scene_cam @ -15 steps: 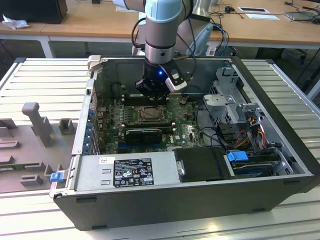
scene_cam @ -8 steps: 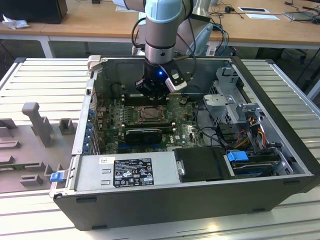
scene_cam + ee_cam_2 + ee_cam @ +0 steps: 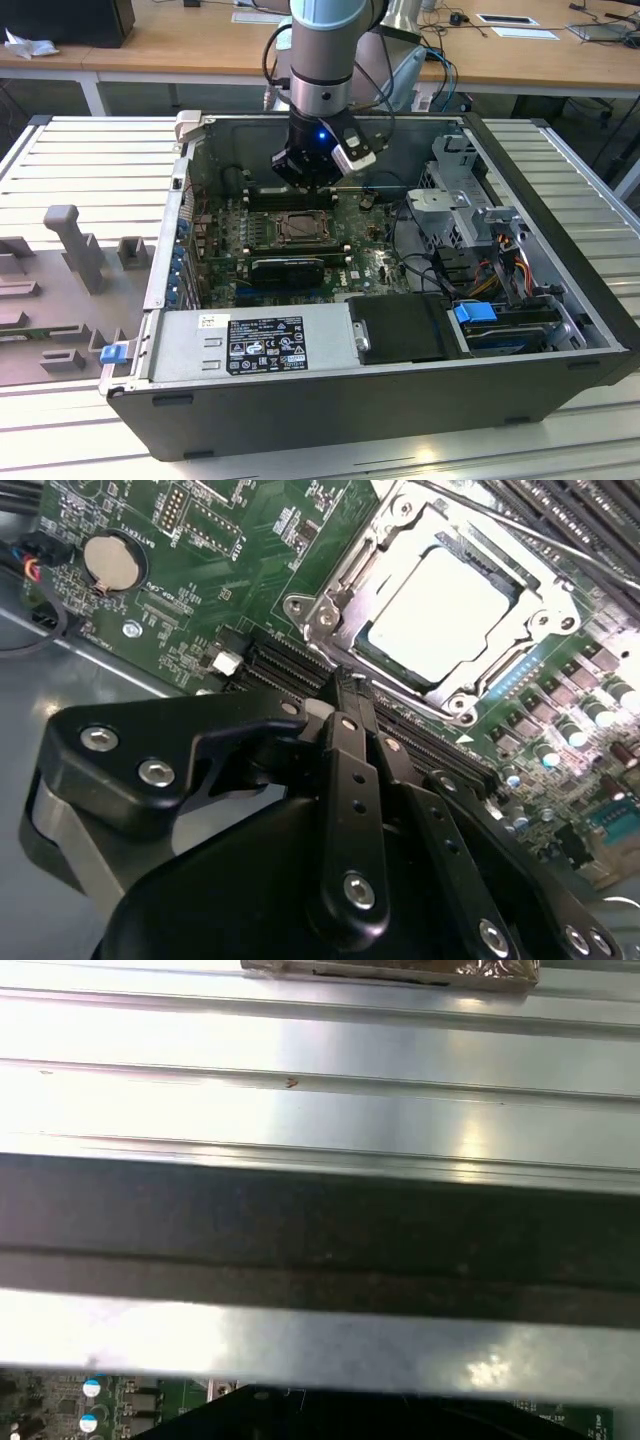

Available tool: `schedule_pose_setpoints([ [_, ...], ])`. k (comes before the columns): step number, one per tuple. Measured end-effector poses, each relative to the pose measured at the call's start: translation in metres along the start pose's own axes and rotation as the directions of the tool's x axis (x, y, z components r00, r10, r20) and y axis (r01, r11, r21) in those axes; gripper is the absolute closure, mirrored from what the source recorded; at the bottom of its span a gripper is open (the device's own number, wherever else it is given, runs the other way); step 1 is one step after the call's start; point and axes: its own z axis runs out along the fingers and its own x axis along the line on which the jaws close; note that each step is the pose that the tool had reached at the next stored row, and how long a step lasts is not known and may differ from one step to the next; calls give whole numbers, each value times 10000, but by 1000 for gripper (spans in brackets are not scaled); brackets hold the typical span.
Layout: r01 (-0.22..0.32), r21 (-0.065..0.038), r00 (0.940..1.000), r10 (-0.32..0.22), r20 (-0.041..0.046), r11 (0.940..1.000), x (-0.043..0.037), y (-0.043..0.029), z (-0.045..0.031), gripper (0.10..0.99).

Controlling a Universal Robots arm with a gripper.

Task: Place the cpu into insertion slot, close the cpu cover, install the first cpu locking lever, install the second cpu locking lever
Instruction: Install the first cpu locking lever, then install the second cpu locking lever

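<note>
The pale silver-grey square cpu [image 3: 432, 612] already sits in the dark-framed insertion slot [image 3: 545, 650], with the thin silvery cpu cover [image 3: 340, 580] down around it. The levers' state is unclear. The black gripper [image 3: 352, 685] hovers beside the socket, jaws pressed together, empty.

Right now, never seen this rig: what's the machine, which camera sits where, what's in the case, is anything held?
It is a single robot arm whose pincer hangs inside an open computer case lying on a slatted metal table. The exterior view looks at the whole scene from off the arm. Two cameras ride near the wrist. The second wrist view looks past the shut, empty fingers at the green motherboard, where the cpu already sits in the insertion slot with the cpu cover down around it. The first wrist view faces the table slats and the case wall.
</note>
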Motion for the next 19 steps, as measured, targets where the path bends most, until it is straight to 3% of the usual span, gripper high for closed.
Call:
schedule_pose_setpoints([
  [3, 1, 72, 10000, -1, -4, 10000, -1, 4, -54, 980],
  [19, 0, 75, 10000, 0, -5, 10000, 6, -110, -63, 980],
])
